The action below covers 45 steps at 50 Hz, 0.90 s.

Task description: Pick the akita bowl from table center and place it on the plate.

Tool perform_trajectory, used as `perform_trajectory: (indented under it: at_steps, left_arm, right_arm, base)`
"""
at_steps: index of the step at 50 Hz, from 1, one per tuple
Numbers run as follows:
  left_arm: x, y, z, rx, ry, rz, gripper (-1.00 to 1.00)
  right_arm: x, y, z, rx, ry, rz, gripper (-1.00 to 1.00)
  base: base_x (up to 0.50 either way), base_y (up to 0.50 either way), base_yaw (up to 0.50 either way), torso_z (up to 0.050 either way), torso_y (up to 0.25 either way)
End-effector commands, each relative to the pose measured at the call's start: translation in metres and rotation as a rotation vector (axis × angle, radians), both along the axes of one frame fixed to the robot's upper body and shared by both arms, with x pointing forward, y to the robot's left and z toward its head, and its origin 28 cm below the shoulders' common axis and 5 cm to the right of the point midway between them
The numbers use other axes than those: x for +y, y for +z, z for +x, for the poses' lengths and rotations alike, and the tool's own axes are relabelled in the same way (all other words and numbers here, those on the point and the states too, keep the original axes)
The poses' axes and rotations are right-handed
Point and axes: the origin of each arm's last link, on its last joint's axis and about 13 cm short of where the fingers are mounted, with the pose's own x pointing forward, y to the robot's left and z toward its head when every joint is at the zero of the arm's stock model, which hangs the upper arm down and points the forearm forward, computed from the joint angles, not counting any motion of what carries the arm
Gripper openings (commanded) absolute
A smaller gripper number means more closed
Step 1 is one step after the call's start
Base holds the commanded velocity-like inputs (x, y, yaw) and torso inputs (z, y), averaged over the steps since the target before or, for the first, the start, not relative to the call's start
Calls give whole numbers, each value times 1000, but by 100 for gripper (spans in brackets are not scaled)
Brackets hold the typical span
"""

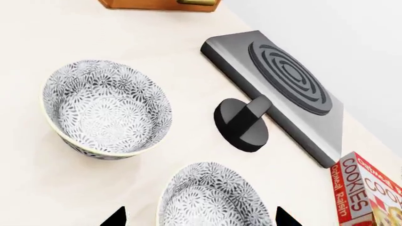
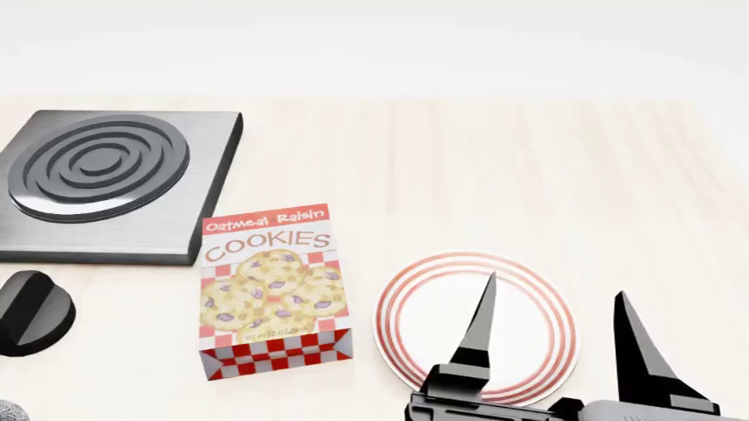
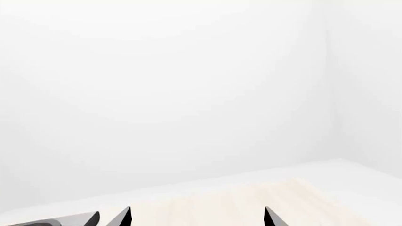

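An akita bowl (image 1: 210, 195), white with a grey-black flower pattern, stands on the table in the left wrist view. My left gripper (image 1: 201, 220) hangs open above it, one black fingertip on each side and neither touching. A second bowl of the same pattern (image 1: 107, 110) stands apart from it, farther off. The plate (image 2: 410, 307), white with red rings, lies right of the cookie box in the head view. My right gripper (image 2: 556, 285) is open over the plate, holding nothing. In the right wrist view, the right gripper (image 3: 196, 219) faces the bare wall and table edge.
A grey stove plate (image 2: 100, 180) with a black coil sits at the back left, its black knob (image 2: 30, 311) in front of it. The cookie box (image 2: 272, 289) lies between knob and plate. A wooden box (image 1: 160, 4) stands beyond the bowls.
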Motion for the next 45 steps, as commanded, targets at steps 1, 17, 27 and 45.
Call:
perform_trajectory:
  at_steps: [1, 17, 27, 45]
  left_arm:
    - [-5, -1, 6, -3, -25, 7, 100]
    - [-6, 10, 10, 6, 3, -43, 100]
    - [-7, 17, 12, 48, 39, -57, 100]
    - [-13, 18, 18, 88, 26, -42, 100]
  right_arm:
    - [-1, 1, 0, -7, -3, -1, 100]
    - [-1, 1, 1, -7, -3, 0, 100]
    - [-1, 1, 1, -9, -4, 2, 100]
    - [-1, 2, 1, -10, -4, 4, 100]
  base:
    - [0, 0, 0, 0, 0]
    - [0, 0, 0, 0, 1]
    - [0, 0, 0, 0, 0]
    - [0, 0, 0, 0, 0]
